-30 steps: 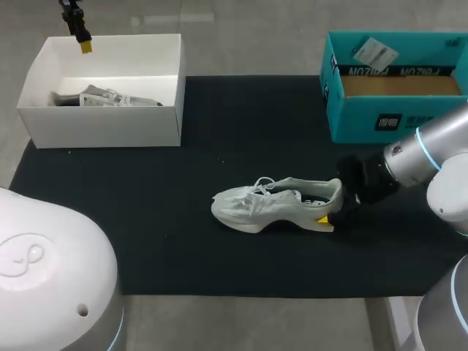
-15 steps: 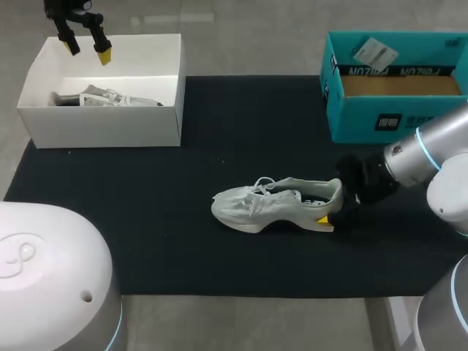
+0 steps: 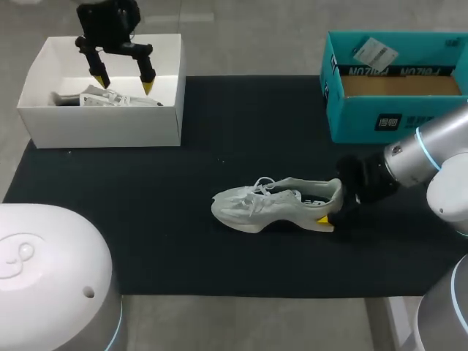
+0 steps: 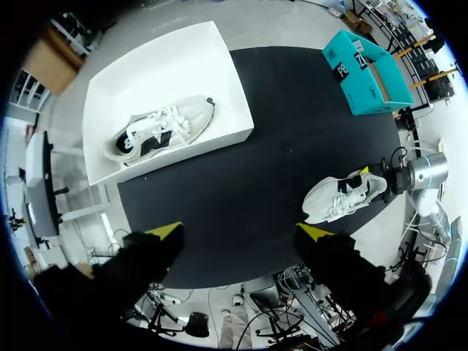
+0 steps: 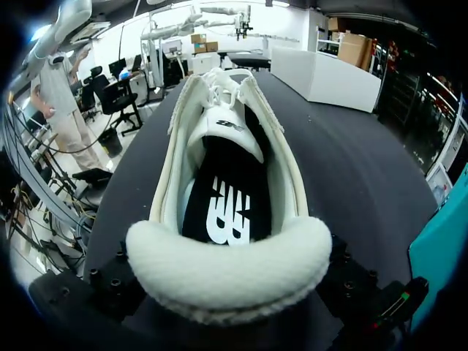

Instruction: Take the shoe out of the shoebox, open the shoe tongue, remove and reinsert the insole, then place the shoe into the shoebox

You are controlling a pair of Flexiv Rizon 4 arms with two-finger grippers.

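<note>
Nearest, the shoe (image 3: 274, 205) lies on its sole on the black mat (image 3: 183, 248), toe toward the left arm's side, same spot as a second ago. The right gripper (image 3: 333, 207) also hasn't shifted and sits at the heel. Farther back, the left gripper (image 3: 123, 82) has swung in from the far left corner of the white shoebox (image 3: 102, 126) and now hangs over the box's open top, and its fingers are spread wider than before. Right jaws: clamped on the shoe's heel. One yellow tip shows against the near side of the heel, and in the right wrist view the padded collar is wedged between the two finger bases, with the black insole visible inside. Left jaws: wide open, holding nothing and touching nothing. In the left wrist view both yellow tips stand well apart with only mat beneath them. Counts: two shoes, one on the mat and a second shoe (image 3: 110, 97) lying inside the white shoebox. Two boxes, the white shoebox at the far left and a teal box (image 3: 365, 121) at the far right, both with tops open, well apart from each other
</note>
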